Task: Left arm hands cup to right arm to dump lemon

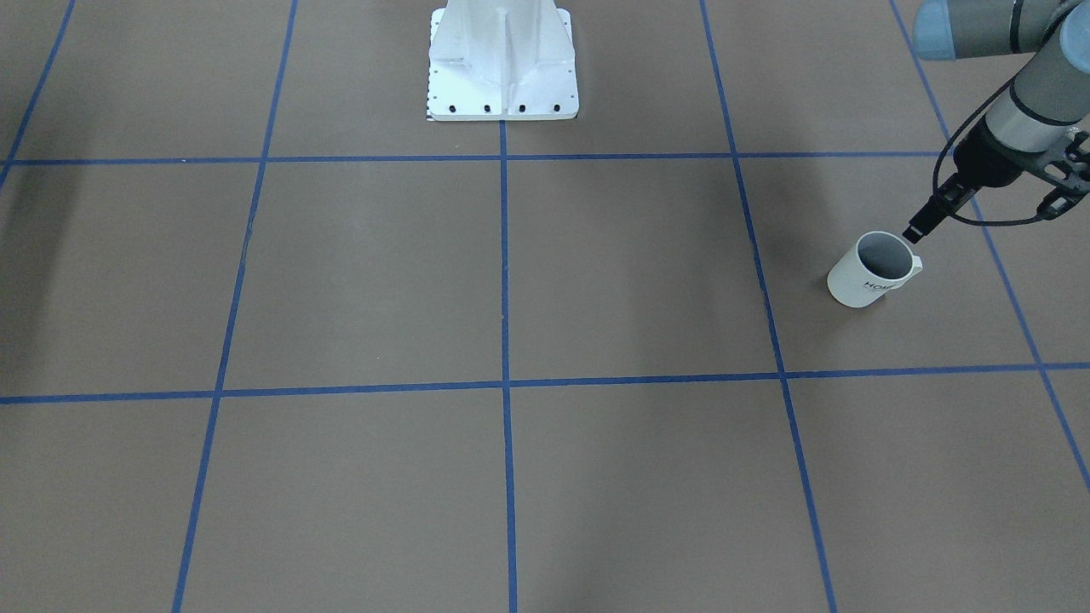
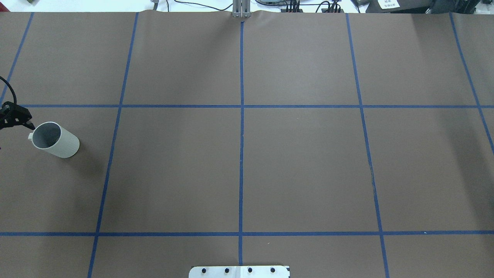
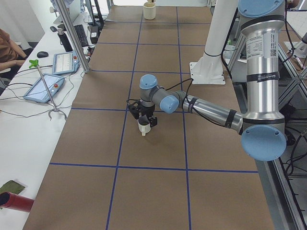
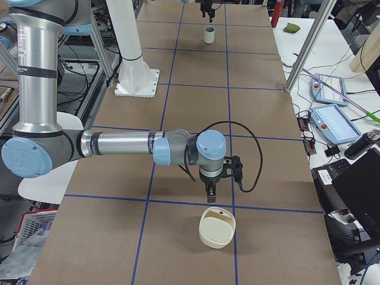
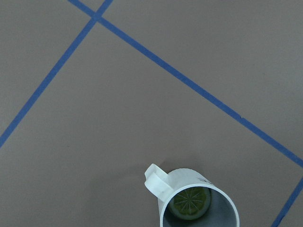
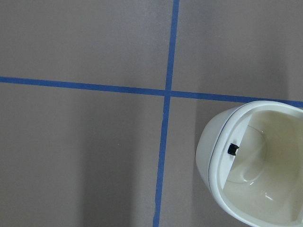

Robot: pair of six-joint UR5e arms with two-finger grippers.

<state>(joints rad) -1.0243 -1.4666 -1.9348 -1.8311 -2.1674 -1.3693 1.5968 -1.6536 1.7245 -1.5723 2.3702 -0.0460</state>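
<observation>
The cup [image 1: 856,281] is an off-white mug that stands upright on the brown table at the robot's far left. It also shows in the overhead view [image 2: 63,144]. The lemon [image 5: 190,202] lies inside it as a yellow-green slice on the bottom. My left gripper [image 1: 924,223] hangs just above and beside the cup's handle side, not touching it. Only part of it shows, so I cannot tell whether it is open or shut. My right gripper [image 4: 209,189] hovers above a cream container [image 4: 217,228] at the table's other end. I cannot tell its state.
The white robot base [image 1: 502,68] stands at the table's robot side. Blue tape lines grid the brown surface. A side bench with tablets [image 3: 45,86] and a metal post [image 3: 72,33] runs along the operators' side. The cream container also shows in the right wrist view [image 6: 246,156].
</observation>
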